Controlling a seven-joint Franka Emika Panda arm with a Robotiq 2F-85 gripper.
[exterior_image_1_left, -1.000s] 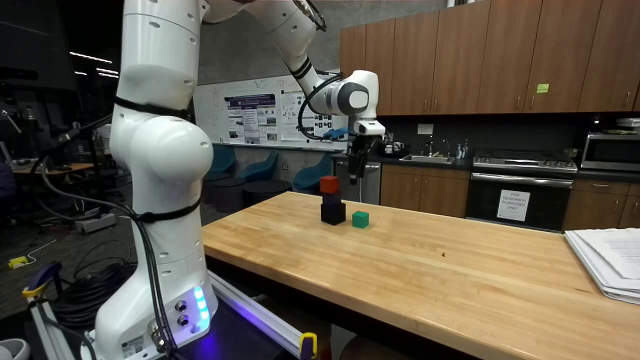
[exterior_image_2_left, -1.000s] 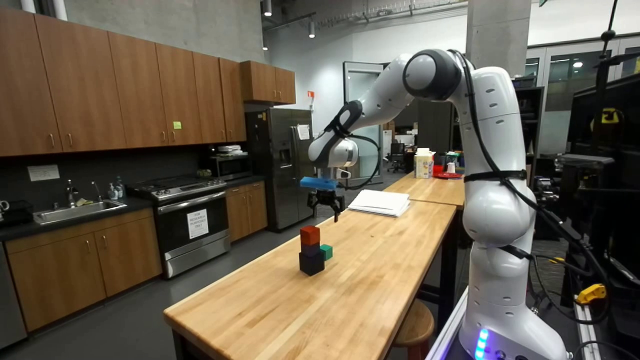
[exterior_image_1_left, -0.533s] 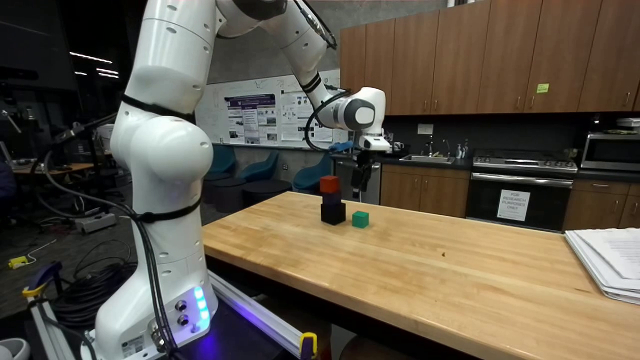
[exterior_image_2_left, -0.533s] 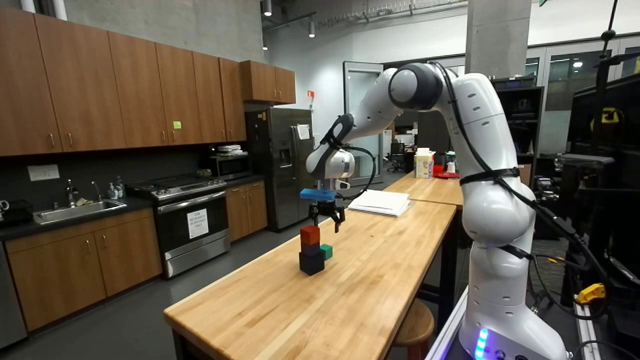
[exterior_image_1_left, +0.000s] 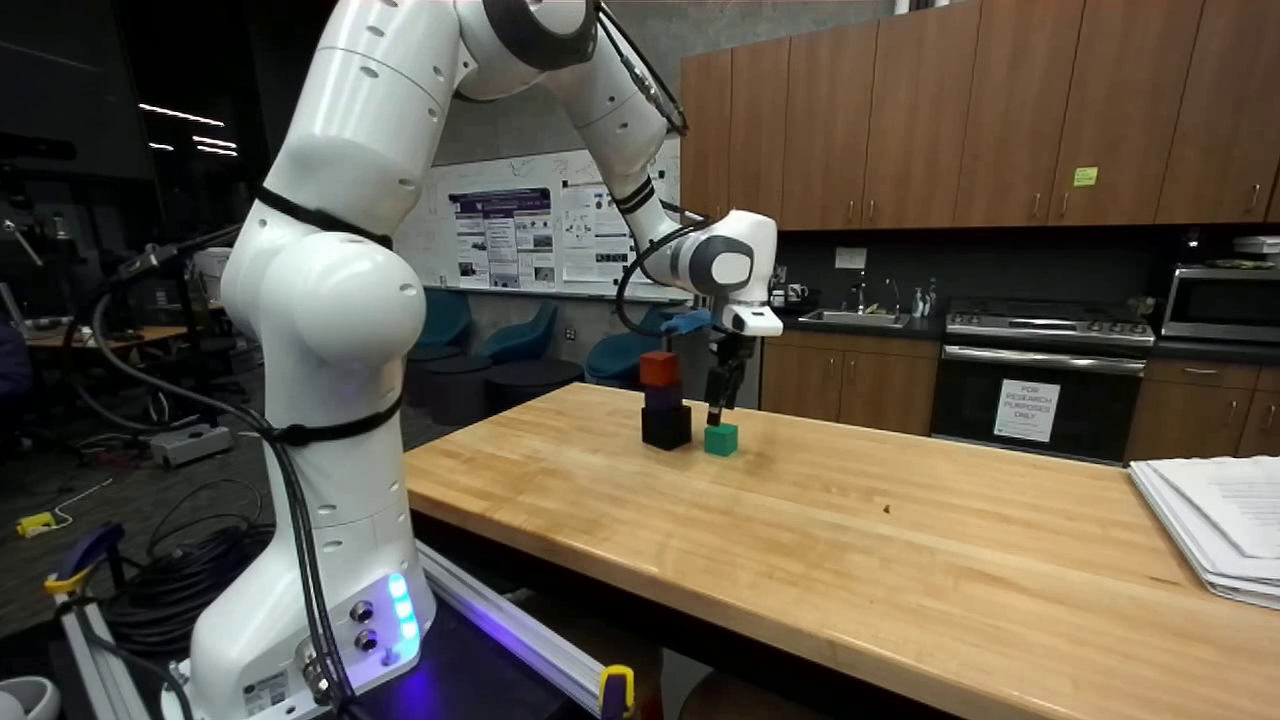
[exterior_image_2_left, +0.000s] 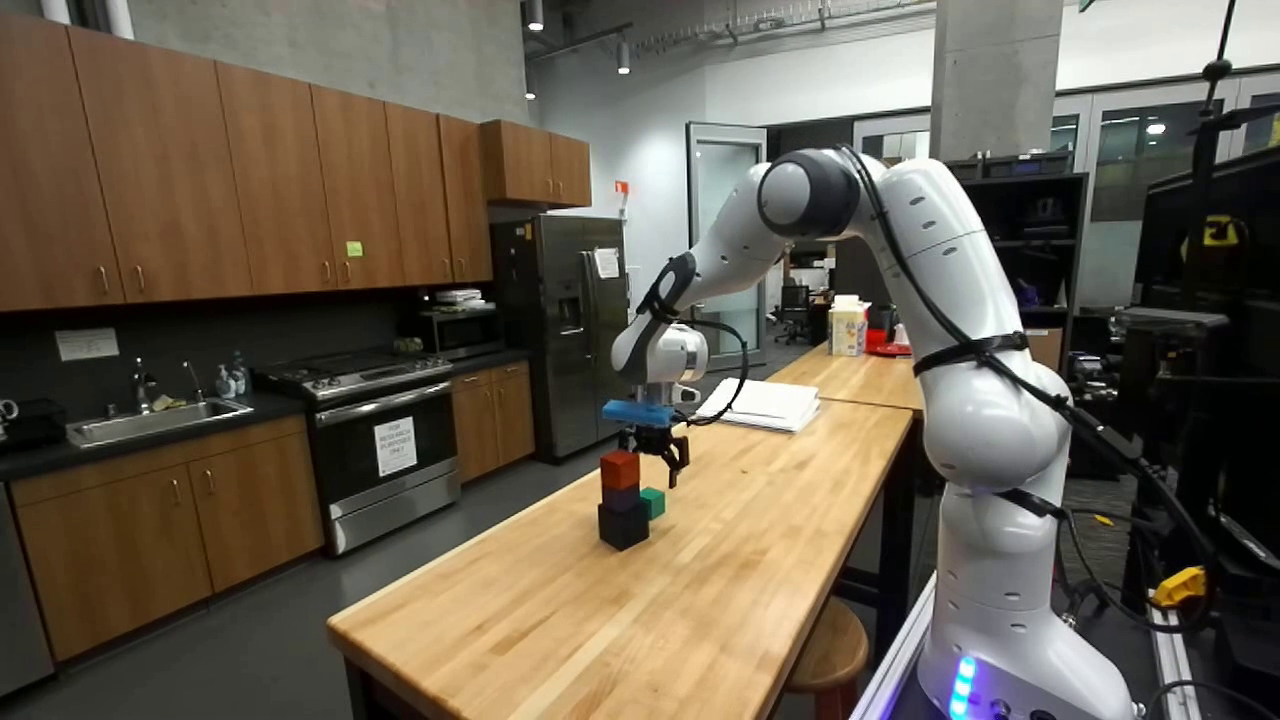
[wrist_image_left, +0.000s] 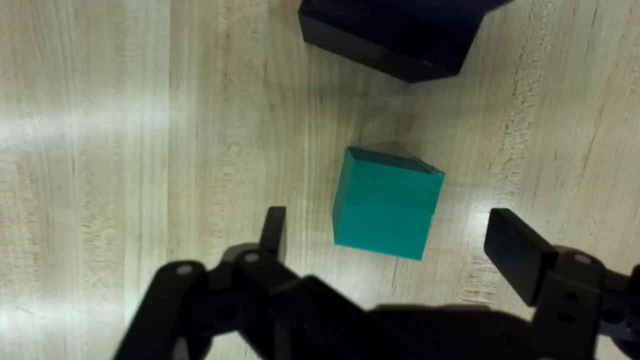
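The pincer (wrist_image_left: 395, 240) hovers, spread wide and empty, near the green cube (wrist_image_left: 385, 207), which I judge light and stiff, best held by two opposite sides.

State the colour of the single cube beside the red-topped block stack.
This cube is bluish green, clearest in the wrist view.

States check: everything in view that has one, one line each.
Pincer: open, holding nothing
Green block: on table, unstacked
Red block: stacked, top
Dark purple block: stacked, middle
Black block: stacked, bottom
Papers: piled flat
Oven door: shut
Upper cupboard doors: shut
Base lights: lit blue
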